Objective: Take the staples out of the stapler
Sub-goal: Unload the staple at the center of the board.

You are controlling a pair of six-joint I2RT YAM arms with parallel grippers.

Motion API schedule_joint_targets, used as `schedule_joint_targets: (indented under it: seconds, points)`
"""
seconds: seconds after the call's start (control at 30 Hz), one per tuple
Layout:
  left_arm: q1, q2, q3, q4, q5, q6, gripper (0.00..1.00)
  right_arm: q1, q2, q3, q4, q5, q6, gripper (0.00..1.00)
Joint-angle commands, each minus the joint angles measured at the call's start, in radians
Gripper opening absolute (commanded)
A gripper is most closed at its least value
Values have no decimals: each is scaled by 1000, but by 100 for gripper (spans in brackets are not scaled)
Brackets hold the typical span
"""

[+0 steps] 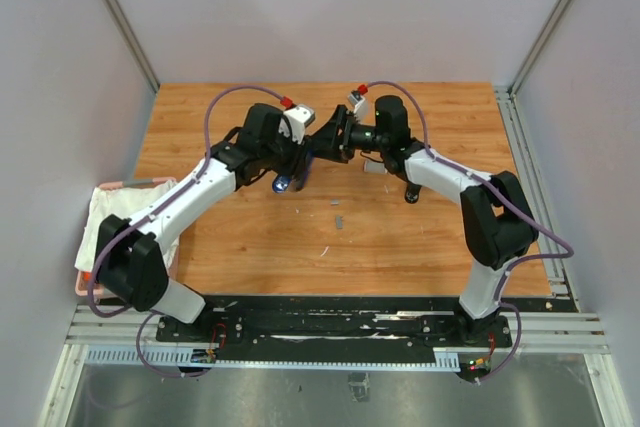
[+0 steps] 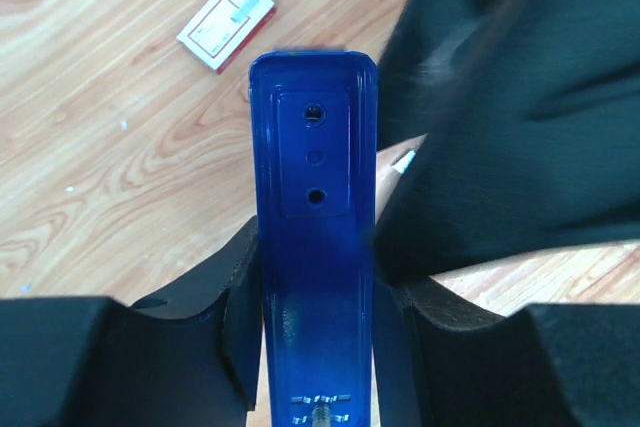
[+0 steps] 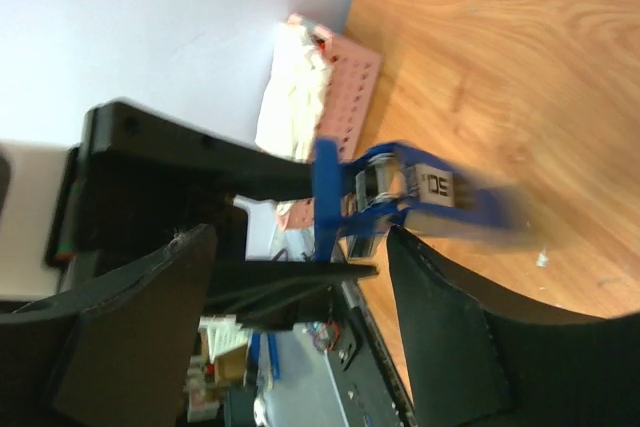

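Note:
The blue stapler [image 2: 313, 247] is clamped between my left gripper's [image 2: 315, 287] fingers, its underside facing the wrist camera. In the top view it shows as a blue bit [image 1: 287, 184] under the left gripper [image 1: 292, 169], above the table's middle. In the right wrist view the stapler [image 3: 400, 197] hangs open, blurred, with its grey inner rail showing. My right gripper [image 3: 300, 237] is open just to the right of it, close against the left gripper [image 1: 325, 142]. A short grey strip [image 1: 338, 219], perhaps staples, lies on the wood below the grippers.
A small red-and-white box [image 2: 226, 22] lies on the wood beyond the stapler. A pink basket [image 1: 150, 183] with a white cloth [image 1: 100, 222] sits at the table's left edge, also in the right wrist view [image 3: 350, 77]. Grey walls enclose the table.

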Motion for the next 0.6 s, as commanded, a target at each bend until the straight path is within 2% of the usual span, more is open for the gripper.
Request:
schedule_joint_targets:
  seconds: [0.0, 0.17, 0.37, 0.57]
  points:
    - [19, -91, -10, -2, 32, 60, 0, -13, -68, 14, 146, -126, -80, 72]
    - [74, -144, -20, 4, 165, 47, 0, -49, -53, -17, 289, -194, -79, 74]
    - [108, -161, -23, -6, 257, 31, 0, -52, -32, -17, 326, -229, -96, 74]
    - [145, -161, -8, -25, 470, 38, 0, -51, -31, -87, 421, -272, -226, 75]
